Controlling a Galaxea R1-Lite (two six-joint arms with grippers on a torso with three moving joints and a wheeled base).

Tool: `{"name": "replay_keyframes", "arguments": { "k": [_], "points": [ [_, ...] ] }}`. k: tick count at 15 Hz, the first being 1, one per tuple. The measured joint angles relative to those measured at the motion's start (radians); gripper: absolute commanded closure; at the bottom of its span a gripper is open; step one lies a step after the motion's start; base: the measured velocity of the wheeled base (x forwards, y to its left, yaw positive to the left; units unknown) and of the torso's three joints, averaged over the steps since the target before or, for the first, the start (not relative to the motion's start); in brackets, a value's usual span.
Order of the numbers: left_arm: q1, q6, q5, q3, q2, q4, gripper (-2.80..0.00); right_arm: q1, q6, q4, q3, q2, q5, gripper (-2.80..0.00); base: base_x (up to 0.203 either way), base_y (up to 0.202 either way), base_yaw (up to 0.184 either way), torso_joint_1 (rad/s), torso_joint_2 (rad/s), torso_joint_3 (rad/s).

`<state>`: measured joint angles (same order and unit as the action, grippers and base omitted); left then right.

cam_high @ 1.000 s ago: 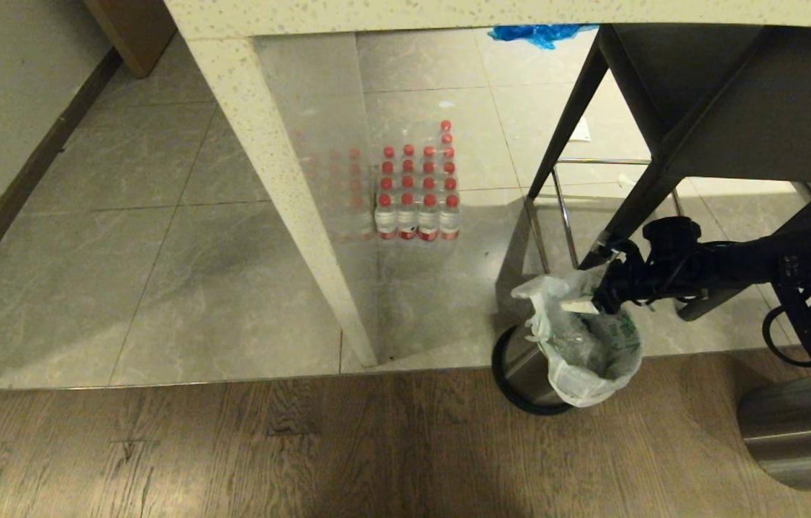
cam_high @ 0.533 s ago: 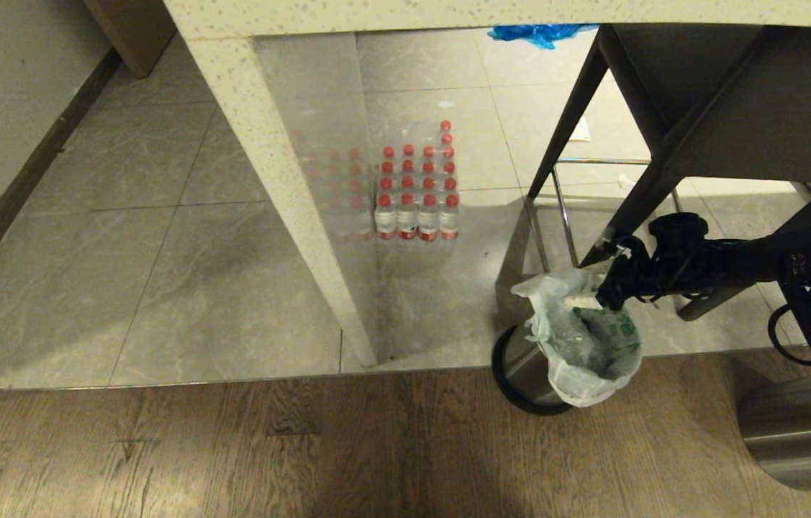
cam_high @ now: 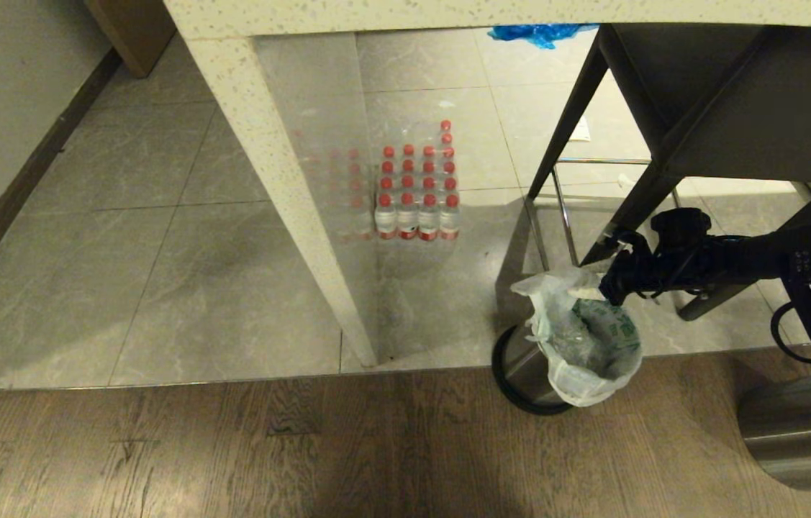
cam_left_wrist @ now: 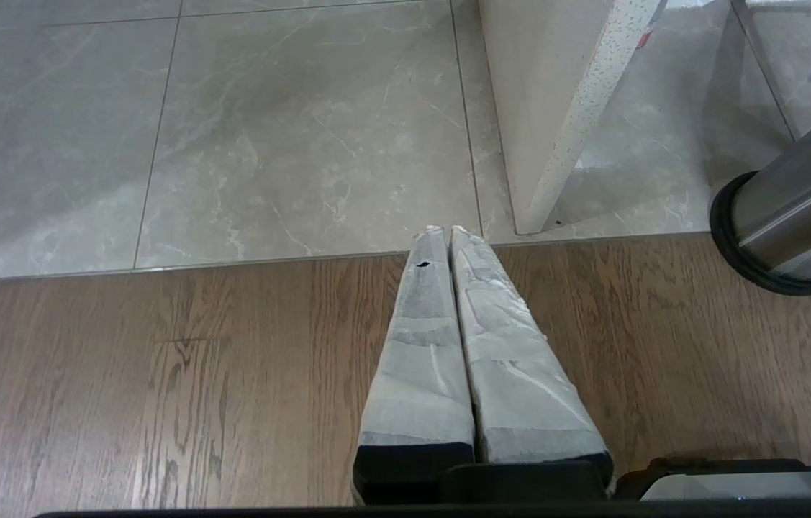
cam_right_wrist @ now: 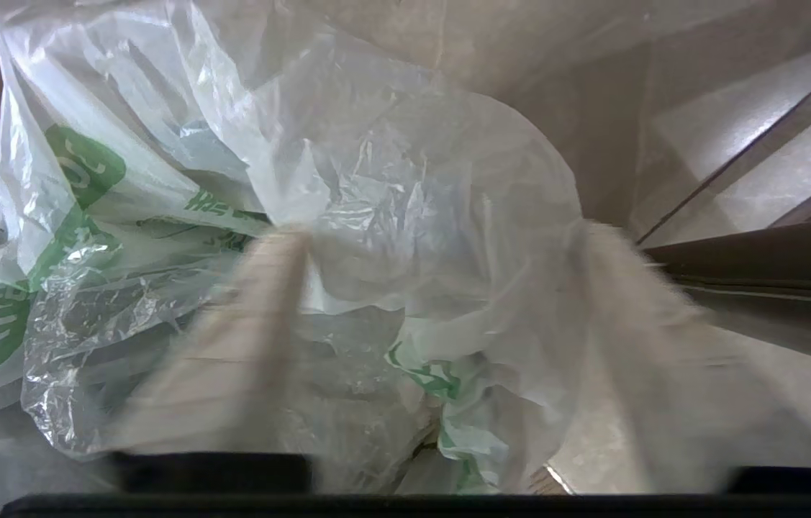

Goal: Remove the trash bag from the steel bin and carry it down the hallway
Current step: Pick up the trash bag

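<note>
The steel bin (cam_high: 517, 363) stands where the tiles meet the wood floor, and its side also shows in the left wrist view (cam_left_wrist: 794, 216). The trash bag (cam_high: 585, 345), thin whitish plastic with green print, lines it and bunches up above the rim. My right gripper (cam_high: 589, 291) is at the bag's raised far edge. In the right wrist view the gripper (cam_right_wrist: 445, 234) is open, its fingers apart and blurred, with bag (cam_right_wrist: 391, 180) film between them. My left gripper (cam_left_wrist: 443, 232) hangs shut over the wood floor, holding nothing.
A speckled counter leg (cam_high: 290, 208) stands left of the bin, with a pack of red-capped water bottles (cam_high: 416, 191) behind it. A dark table frame (cam_high: 635, 194) rises behind the bin. A second steel bin (cam_high: 794, 432) sits at right. The hallway's grey tiles (cam_high: 124, 252) stretch left.
The right gripper's fingers have drawn closer together around the bag's raised edge. The gripper has lifted slightly; the bag, the bin and the left arm stay where they were.
</note>
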<state>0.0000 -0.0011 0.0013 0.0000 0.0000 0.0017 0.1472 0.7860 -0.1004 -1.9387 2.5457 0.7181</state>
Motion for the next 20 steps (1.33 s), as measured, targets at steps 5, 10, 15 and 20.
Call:
{"name": "replay_keyframes", "arguments": {
  "k": [5,10,15,20],
  "points": [
    [0.000,0.000,-0.001,0.000,0.000,0.000,0.00,0.000,0.000,0.002,-0.001,-0.002,0.001,0.00,0.000,0.000,0.000,0.000,0.00,0.000],
    [0.000,0.000,0.000,0.000,0.000,0.000,0.00,0.000,0.000,-0.005,0.012,-0.027,-0.003,0.00,0.000,0.000,0.000,0.000,0.00,0.000],
    [0.000,0.000,0.000,0.000,0.000,0.000,0.00,0.000,-0.002,-0.017,0.061,-0.108,-0.029,0.00,0.000,0.000,0.000,0.000,0.00,0.000],
    [0.000,0.000,0.000,0.000,0.000,0.000,0.00,0.000,-0.079,-0.029,0.208,-0.228,-0.185,0.00,0.000,0.000,0.000,0.000,0.00,0.000]
  ]
}}
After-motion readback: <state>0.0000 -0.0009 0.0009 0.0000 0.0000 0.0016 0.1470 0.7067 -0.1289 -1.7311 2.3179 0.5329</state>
